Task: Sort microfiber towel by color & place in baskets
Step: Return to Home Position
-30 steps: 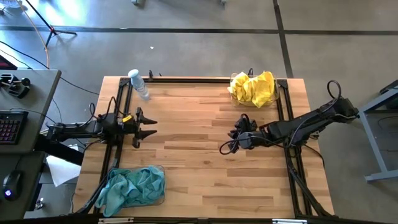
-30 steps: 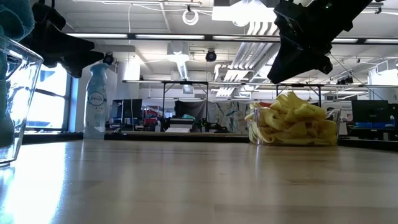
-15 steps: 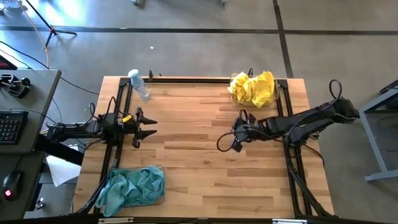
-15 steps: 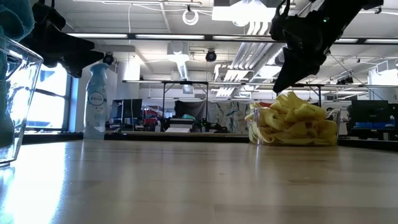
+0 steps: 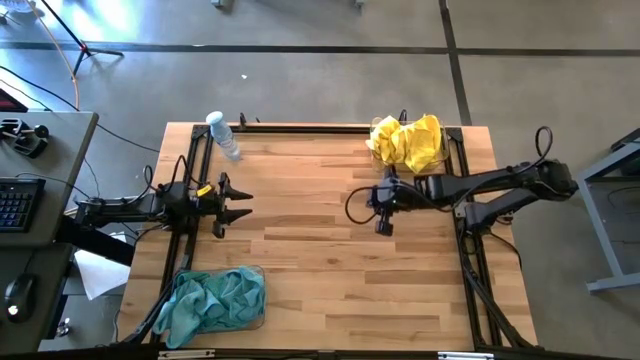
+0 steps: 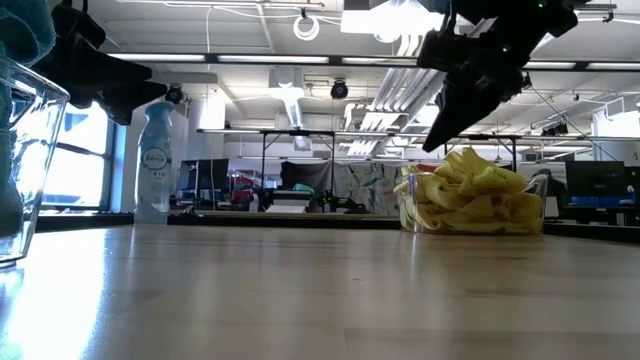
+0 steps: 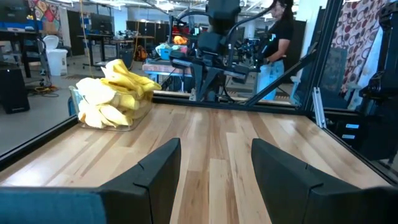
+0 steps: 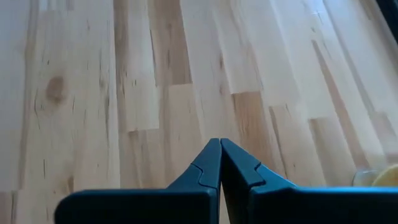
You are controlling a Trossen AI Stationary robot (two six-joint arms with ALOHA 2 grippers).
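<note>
Sorting seems done — yellow towels (image 5: 407, 142) are piled in the far-right corner basket (image 6: 536, 212), teal towels (image 5: 213, 300) in the near-left corner basket (image 5: 262, 288). The left gripper (image 5: 242, 204) is held open and empty by the table's (image 5: 320, 270) left edge; the right gripper (image 8: 219, 147), closed on nothing, is held mid-right.

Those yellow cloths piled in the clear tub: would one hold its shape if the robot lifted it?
Probably not: the yellow towels lie crumpled in loose folds, bulging above the tub, so one would likely droop. They look fluffy, so probably light. The fuzzy surface should grip rather than slip.
</note>
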